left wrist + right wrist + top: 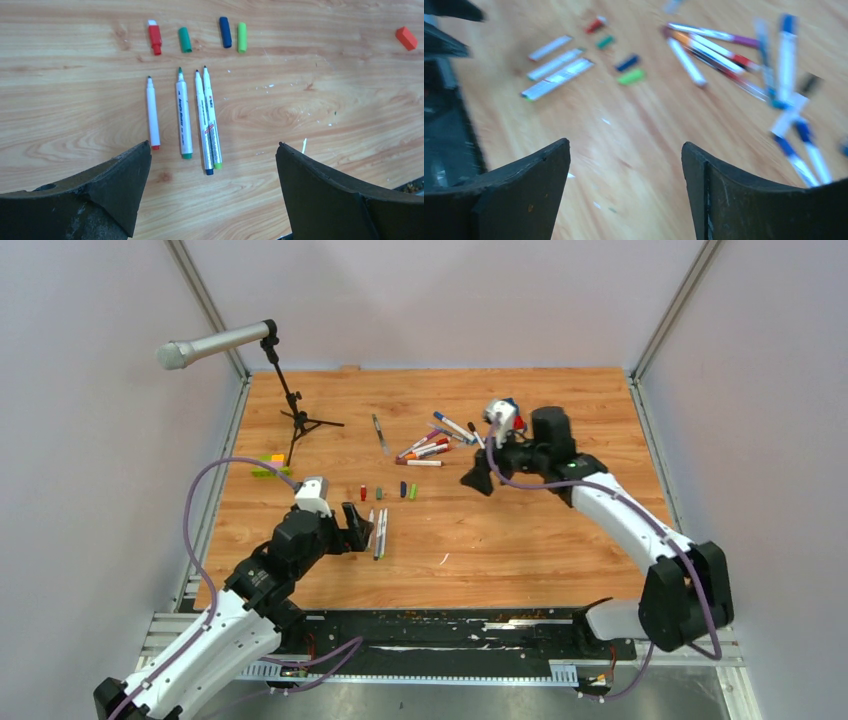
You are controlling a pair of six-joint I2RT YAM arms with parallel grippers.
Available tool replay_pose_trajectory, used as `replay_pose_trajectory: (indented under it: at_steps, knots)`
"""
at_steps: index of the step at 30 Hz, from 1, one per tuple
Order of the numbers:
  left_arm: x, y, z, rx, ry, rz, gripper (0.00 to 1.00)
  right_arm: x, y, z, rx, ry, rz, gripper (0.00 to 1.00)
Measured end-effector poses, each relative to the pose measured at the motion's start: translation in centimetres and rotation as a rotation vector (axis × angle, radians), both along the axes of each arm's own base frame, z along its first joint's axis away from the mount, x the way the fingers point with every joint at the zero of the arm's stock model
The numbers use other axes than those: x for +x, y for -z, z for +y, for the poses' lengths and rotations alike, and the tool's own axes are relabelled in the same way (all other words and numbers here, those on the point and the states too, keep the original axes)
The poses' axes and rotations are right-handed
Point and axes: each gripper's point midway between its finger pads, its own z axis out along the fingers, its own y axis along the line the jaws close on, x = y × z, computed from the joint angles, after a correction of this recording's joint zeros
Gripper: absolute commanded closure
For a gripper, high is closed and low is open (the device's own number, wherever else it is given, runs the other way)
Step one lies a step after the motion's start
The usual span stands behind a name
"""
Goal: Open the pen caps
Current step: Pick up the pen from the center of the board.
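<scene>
Left claw spread and empty over four uncapped pens, pen caps just beyond. Right claw spread too; capped pens ahead, likely light, slick, rigid: pinch barrel mid-length, cap endwise.

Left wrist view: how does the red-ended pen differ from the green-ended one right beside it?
The red-ended pen has a plain white barrel; the green-ended pen carries dark print. The red-ended pen also looks slimmer than the green-ended pen, and its tip looks dark, not green. Both lie uncapped, roughly parallel, tips toward the loose caps.
</scene>
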Motion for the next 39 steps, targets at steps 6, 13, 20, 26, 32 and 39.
replay_pose_trajectory:
  at_steps: [6,13,20,26,32,39]
  knots:
    - [0.0,1.5,-1.7,-0.044,0.056,0.023,0.00,5.0,2.4,-14.5,-0.134,0.303,-0.056,0.19]
    - [-0.1,1.4,-2.5,-0.073,0.091,0.015,0.00,8.1,8.1,-25.6,-0.307,0.470,0.141,0.23]
    - [-0.3,1.9,-2.3,-0.087,0.092,-0.001,0.00,10.1,9.7,-24.1,-0.396,0.261,0.180,0.25]
    - [-0.4,2.5,-2.2,-0.078,0.089,0.008,0.00,13.2,8.8,-19.9,-0.450,-0.011,0.027,0.33]
    - [-0.2,2.5,-2.3,-0.079,0.088,0.004,0.00,13.7,9.8,-16.2,-0.513,-0.294,-0.120,0.34]
    - [-0.1,3.0,-2.2,-0.067,0.083,0.013,0.00,16.0,11.3,-13.8,-0.556,-0.456,-0.204,0.45]
